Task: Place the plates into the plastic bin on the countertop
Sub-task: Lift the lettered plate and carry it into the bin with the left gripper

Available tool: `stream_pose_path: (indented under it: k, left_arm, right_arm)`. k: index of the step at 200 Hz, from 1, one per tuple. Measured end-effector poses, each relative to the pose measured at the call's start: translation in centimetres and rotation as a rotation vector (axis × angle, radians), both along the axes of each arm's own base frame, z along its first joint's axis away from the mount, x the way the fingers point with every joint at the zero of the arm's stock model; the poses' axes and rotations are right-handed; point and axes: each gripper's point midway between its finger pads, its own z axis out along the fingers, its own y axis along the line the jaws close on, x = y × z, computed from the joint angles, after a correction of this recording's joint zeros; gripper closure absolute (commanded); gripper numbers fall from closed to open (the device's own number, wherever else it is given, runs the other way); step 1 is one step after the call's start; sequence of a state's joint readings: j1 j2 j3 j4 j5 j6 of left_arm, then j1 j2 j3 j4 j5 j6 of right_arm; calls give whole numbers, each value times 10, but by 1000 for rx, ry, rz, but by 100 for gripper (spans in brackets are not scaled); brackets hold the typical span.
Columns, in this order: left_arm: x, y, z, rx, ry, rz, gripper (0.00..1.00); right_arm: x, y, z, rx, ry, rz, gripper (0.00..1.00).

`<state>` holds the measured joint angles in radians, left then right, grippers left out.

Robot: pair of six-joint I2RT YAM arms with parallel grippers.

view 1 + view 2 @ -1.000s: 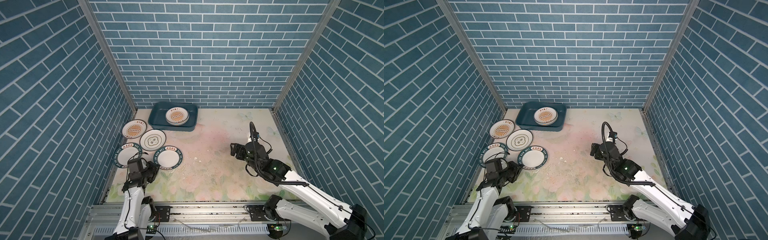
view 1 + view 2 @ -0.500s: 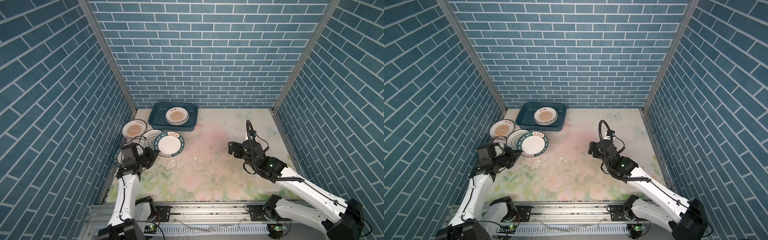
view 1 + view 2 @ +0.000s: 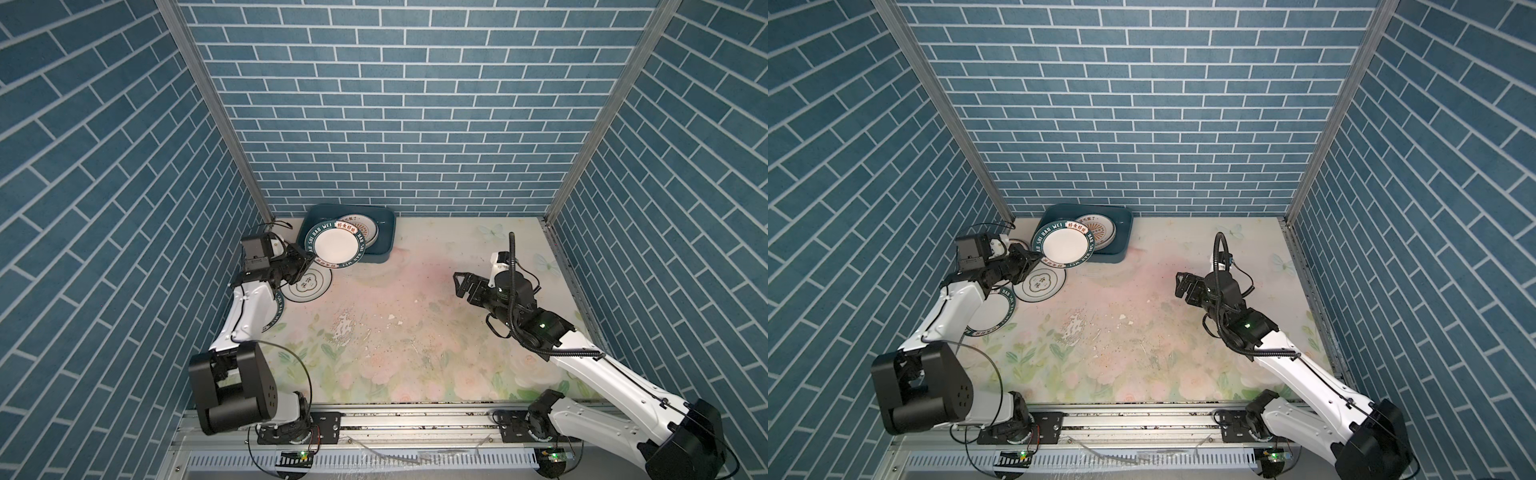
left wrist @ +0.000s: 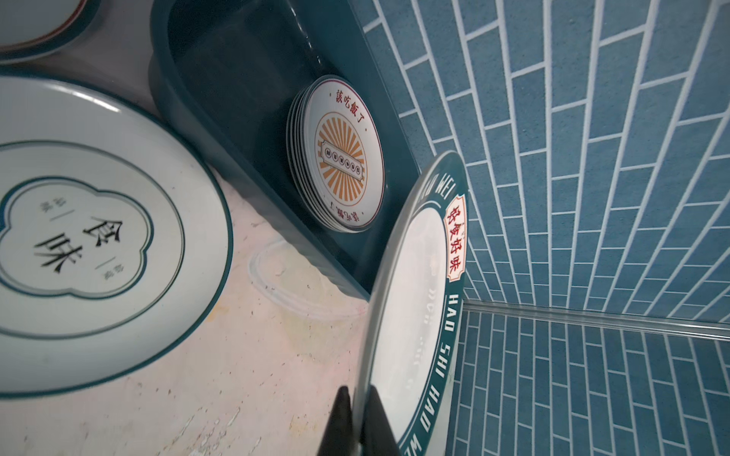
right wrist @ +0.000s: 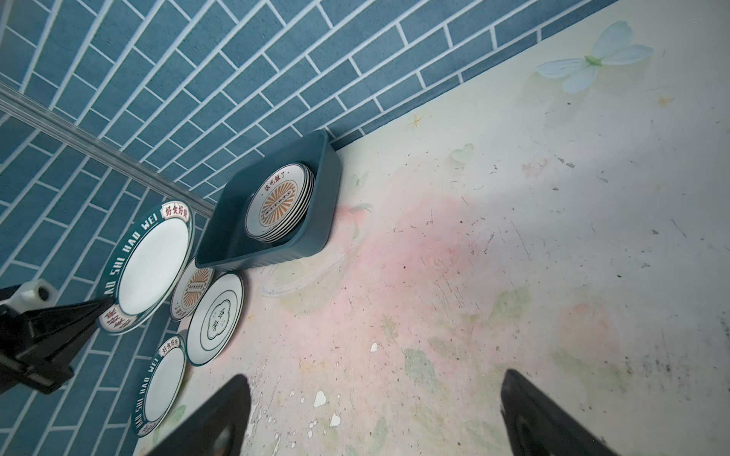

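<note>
You have the left gripper (image 4: 357, 398) clamped on the rim of one plate (image 3: 336, 248), with one finger on each face. The plate is white with a plain centre, a dark-green rim band lettered "HAO SHI HAO WEI", and a red-lettered label on the band. It is held clear of the countertop (image 3: 415, 332) and tilted. In both top views it overlaps the near left corner of the plastic bin (image 3: 388, 232). The right wrist view shows it raised beside that corner.

The bin is a shallow teal tub that sits against the back wall near the left corner. It contains a stack of plates (image 5: 276, 203) topped by an orange sunburst design.

Three plates lie flat on the countertop by the left wall:
- a plate with a line emblem (image 3: 309, 284)
- a sunburst plate (image 5: 194, 286)
- a second green-banded plate (image 3: 994, 311), partly under the left arm

Your right gripper (image 5: 375, 426) has its fingers spread wide and holds nothing. It is above bare countertop, well apart from the plates.
</note>
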<state>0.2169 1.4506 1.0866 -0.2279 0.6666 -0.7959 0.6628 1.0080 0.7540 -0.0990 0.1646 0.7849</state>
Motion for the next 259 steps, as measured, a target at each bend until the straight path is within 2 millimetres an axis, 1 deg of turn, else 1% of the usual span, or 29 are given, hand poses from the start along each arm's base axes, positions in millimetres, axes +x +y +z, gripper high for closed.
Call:
stream_pose_path:
  k: [28,56,92,125,145,177,209,219,241,259]
  left_arm:
    - [28,-2,0,25,-5,-25,100]
    - [53,-2,-6,39,3,-44,100]
    - [86,-7,-25,54,32,-77,100]
    - [111,-12,-42,66,52,-87,100]
    - [125,-15,-51,70,60,-90,100]
    - [152,-15,-60,85,56,-85,100]
    - [174,-16,-69,96,58,-84,100]
    - [179,-17,-74,97,62,-86,100]
    - [187,-22,-84,97,75,-91,100]
    - [188,-24,-95,99,98,-92,100]
  right_arm:
    - [0,-1,6,23,-12,9,2]
    - [-1,-2,11,36,-22,13,2]
    - [-3,-4,17,50,-32,18,2]
    - [-6,-6,23,61,-48,26,2]
    - [-7,-8,20,58,-45,22,2]
    - [-6,-10,17,56,-42,16,2]
    - [-5,-9,13,58,-38,19,1]
    - [-4,-9,11,58,-35,19,2]
    - [-1,-8,8,55,-28,16,2]
    - [1,-10,7,52,-25,9,2]
